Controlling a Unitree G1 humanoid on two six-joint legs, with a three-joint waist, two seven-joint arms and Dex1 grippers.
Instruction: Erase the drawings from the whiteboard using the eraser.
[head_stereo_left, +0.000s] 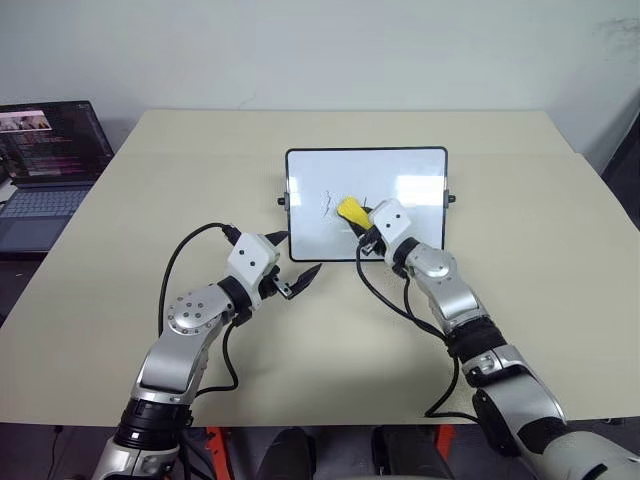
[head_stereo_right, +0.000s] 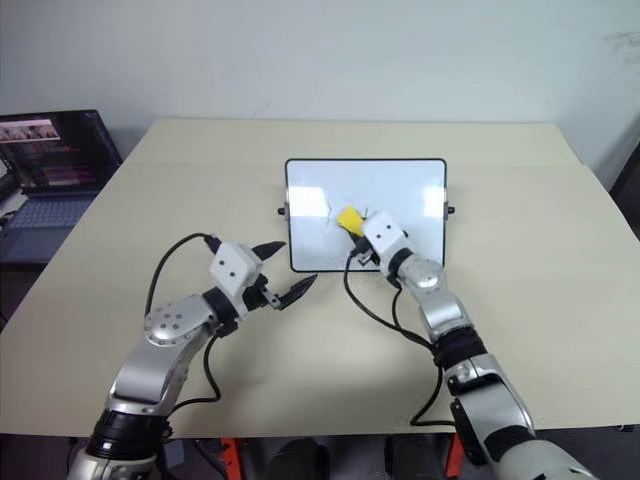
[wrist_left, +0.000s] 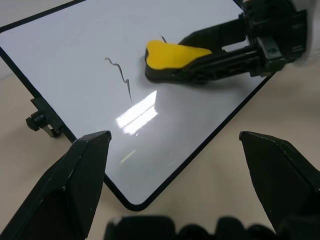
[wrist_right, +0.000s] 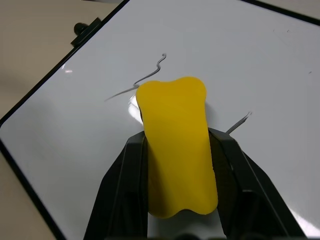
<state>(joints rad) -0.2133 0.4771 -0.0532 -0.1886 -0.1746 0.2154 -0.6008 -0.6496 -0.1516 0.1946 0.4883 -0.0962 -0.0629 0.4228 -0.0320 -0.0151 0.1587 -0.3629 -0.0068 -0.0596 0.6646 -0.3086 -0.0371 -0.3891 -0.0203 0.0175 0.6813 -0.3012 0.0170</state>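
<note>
Eraser (wrist_right: 176, 145) clamped between right fingers (wrist_right: 120, 190)

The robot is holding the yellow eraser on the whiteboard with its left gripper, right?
Not quite. The right gripper holds the yellow eraser on the whiteboard, as the right wrist view shows. The left gripper is open, with nothing in it, near the board's edge.

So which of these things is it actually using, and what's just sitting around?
In use:
- whiteboard
- drawings
- eraser, clamped in the right end effector

Just lying about:
- laptop, left of the table
- left end effector, open, holding nothing
</note>
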